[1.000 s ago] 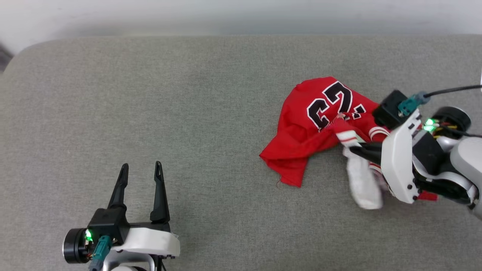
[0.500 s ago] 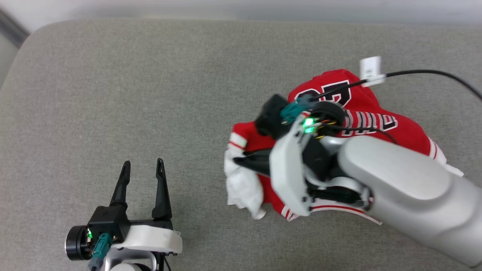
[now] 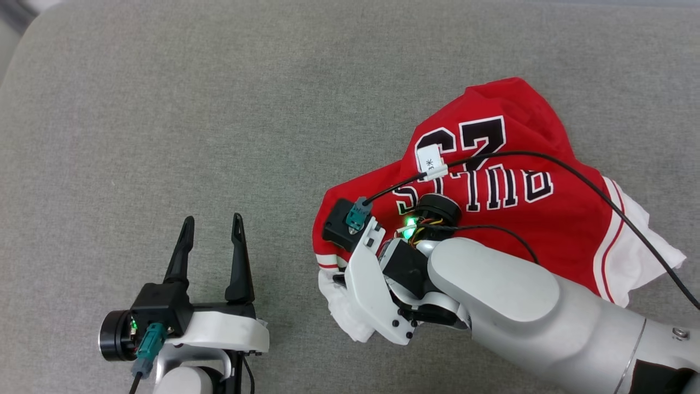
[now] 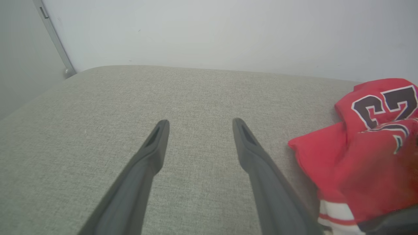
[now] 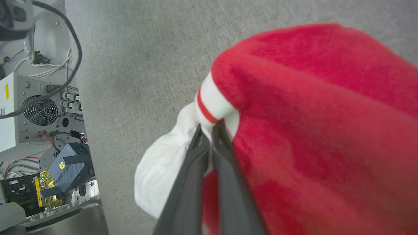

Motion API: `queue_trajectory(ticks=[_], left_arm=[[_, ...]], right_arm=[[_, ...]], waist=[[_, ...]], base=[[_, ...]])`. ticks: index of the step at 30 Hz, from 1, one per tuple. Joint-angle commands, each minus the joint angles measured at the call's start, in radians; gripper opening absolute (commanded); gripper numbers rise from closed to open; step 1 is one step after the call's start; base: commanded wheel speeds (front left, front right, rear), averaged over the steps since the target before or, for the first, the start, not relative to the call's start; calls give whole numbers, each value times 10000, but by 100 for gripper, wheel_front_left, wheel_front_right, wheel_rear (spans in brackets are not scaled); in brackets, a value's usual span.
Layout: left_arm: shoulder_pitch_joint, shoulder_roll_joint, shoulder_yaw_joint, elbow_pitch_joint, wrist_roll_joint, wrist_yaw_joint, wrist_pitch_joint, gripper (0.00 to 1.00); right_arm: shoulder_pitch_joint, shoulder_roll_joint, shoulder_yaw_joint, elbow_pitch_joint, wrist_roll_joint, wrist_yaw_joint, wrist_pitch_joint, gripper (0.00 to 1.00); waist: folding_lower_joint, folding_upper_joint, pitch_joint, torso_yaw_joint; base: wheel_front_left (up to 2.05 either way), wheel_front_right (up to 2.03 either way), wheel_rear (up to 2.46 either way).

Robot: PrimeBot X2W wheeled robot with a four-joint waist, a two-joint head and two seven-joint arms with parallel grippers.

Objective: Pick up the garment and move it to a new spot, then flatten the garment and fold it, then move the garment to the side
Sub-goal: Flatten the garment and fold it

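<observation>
Bulk of the garment lies right of your right gripper, clamped on its sleeve trim; your left gripper gapes empty nearby.

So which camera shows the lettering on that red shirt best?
Head view: the garment shows its number and lettering from above. Left wrist view catches part of the number; right wrist view, red cloth and white sleeve.
</observation>
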Motion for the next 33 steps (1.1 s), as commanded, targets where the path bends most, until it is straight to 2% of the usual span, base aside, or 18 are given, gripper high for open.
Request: queue_trajectory(ticks=[1, 2, 3, 4, 11, 16, 18, 20, 24, 25, 30, 33], left_arm=[[-21, -3, 47, 19, 70, -4, -27, 100], [32, -3, 86, 44, 114, -30, -27, 100], [77, -3, 116, 65, 133, -64, -27, 100], [123, -1, 174, 75, 189, -77, -27, 100], [498, -3, 495, 42, 435, -221, -27, 100], [793, -3, 719, -107, 635, -325, -27, 100], [937, -3, 801, -167, 704, -334, -27, 100], [1070, 0, 909, -246, 746, -349, -27, 100], [1321, -3, 1019, -356, 810, -329, -27, 100], [1321, -3, 1019, -356, 810, -329, -27, 100], [1597, -3, 1057, -429, 835, -308, -27, 100], [1689, 0, 1032, -465, 878, -327, -27, 100]], right_arm=[[88, 40, 8, 76, 27, -7, -235, 5], [1, 55, -1, 78, 8, -7, -468, 44], [-73, 30, 2, 19, -22, -7, -690, 97], [-141, -26, 3, -53, -22, -5, -984, 100], [-545, -886, -42, -680, 19, -8, -3926, 100], [-397, -1685, -987, -480, -458, -8, -6286, 100], [-80, -1863, -1744, -149, -933, -7, -7288, 100], [265, -1906, -2742, 175, -1567, -7, -7833, 100], [1467, -1664, -5375, 257, -3206, -5, -8052, 100], [1467, -1664, -5375, 257, -3206, -5, -8052, 100], [3917, -965, -8909, -1187, -5422, -7, -8050, 100], [5319, -464, -10249, -2216, -6395, -5, -8051, 100]], waist=[[-1, 0, -124, -95], [-1, 0, -214, -151], [-1, 0, -308, -194], [-1, 0, -419, -248], [-1, 0, -1293, -671], [-1, 0, -1809, -1006], [-1, 0, -1995, -1140], [-1, 0, -2152, -1290], [-1, 0, -2371, -1539], [-1, 0, -2371, -1539], [-1, 0, -2637, -1732], [-1, 0, -2775, -1766]], base=[[0, 0, 0], [0, 0, 0], [0, 0, 0], [0, 0, 0], [0, 0, 0], [0, 0, 0], [0, 0, 0], [0, 0, 0], [0, 0, 0], [0, 0, 0], [0, 0, 0], [0, 0, 0]])
